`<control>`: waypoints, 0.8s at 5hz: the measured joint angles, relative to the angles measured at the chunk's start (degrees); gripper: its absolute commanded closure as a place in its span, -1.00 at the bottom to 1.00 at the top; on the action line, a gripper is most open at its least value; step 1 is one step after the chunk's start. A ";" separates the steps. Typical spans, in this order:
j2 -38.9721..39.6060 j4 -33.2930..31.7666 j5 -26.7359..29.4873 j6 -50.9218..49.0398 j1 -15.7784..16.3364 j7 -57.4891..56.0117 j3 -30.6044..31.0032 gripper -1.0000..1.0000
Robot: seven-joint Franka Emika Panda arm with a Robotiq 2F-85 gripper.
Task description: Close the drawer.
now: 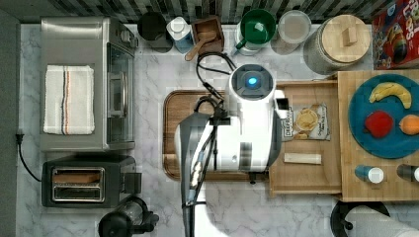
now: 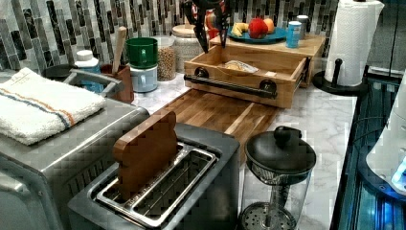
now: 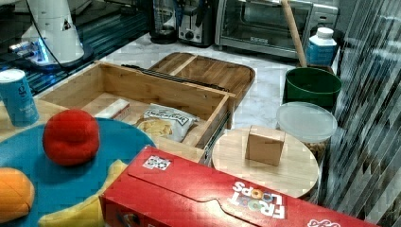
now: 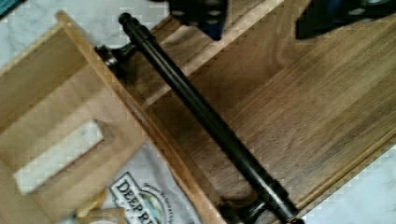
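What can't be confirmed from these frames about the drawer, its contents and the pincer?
- Black bar handle: in the top view the white arm covers it.
- Light-wood drawer: how far its rear runs under the butcher-block top is hidden.
- Chip bag: label too blurred to read fully.
- Pincer: cut off by the left view's top edge; the fingers' state is unclear.

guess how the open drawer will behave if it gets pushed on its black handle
The drawer looks like rigid wood, so it should probably slide straight in without flexing. Its bar handle is round and smooth, so contact might slip. The chip bag inside looks light and may shift.
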 measured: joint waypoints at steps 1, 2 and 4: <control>-2.26 -4.25 -0.08 4.69 2.15 -2.07 0.30 1.00; -4.04 -8.50 0.75 9.36 3.14 -9.20 1.54 1.00; -2.57 -15.33 -0.42 22.00 4.54 -16.46 1.77 1.00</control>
